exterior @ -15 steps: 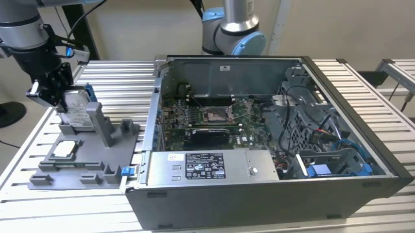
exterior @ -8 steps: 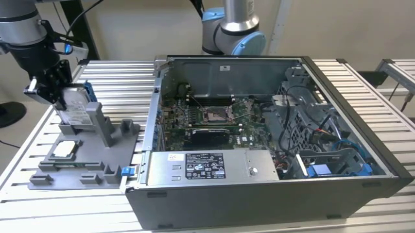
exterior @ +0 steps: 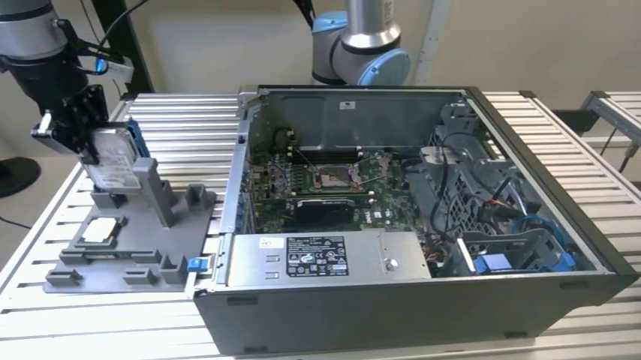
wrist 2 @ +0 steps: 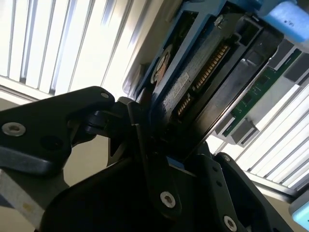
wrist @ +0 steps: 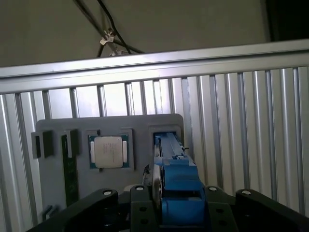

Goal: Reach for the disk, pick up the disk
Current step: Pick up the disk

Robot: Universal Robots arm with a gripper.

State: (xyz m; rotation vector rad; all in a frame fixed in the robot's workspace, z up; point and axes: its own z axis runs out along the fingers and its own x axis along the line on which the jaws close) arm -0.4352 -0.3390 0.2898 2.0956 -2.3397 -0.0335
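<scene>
Two black fingers of the gripper are seen pressed against the broad sides of the disk, i.e. the jaws appear pinched on its upper end, w/ no gap visible in the second wrist view. The disk is held upright, its blue bracket edge-on between the fingers in the first wrist view. Its lower end is set at a slot of the grey fixture tray, at the exterior view's left; whether it is lifted clear cannot be told. The drive is judged stiff, dense for its size and shock-sensitive, w/ smooth metal faces that could slip. A firm grip across the broad faces is therefore judged right, kept off the connector row and off the plastic bracket, which is judged likely to flex. Tilt is judged a risk, as the disk could jam vs. the tray posts. Just beside the slot, a small square chip is seated in its own pocket. Farther off, the open computer case is laid on the slatted table, w/ the PSU box at its near edge.
</scene>
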